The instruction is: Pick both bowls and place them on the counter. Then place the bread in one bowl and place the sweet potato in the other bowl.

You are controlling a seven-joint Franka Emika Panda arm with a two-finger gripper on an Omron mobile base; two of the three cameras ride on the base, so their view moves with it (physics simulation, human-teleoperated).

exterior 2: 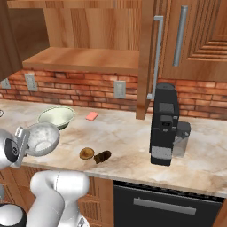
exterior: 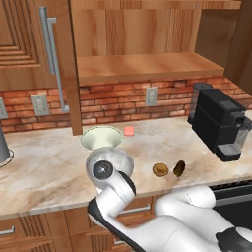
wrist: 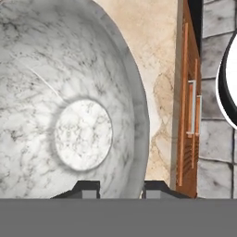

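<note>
1. Marbled beige surface [exterior: 44, 172] under a brick backsplash, with a wooden shelf [exterior: 142, 66] above.
2. Grey stone-look bowl [exterior 2: 43, 137] at the front edge of the surface, rim pinched between the narrowly parted fingers of the end effector [wrist: 121, 189]; lifted or resting, cannot tell.
3. Cream bowl with pale green inside [exterior: 101, 137] just behind, already set down.
4. Bread [exterior: 160, 170] and sweet potato [exterior: 179, 168] side by side to the right, both not yet in a bowl.
5. Pink square [exterior: 129, 131] and black coffee machine [exterior: 216, 120] further out.
</note>
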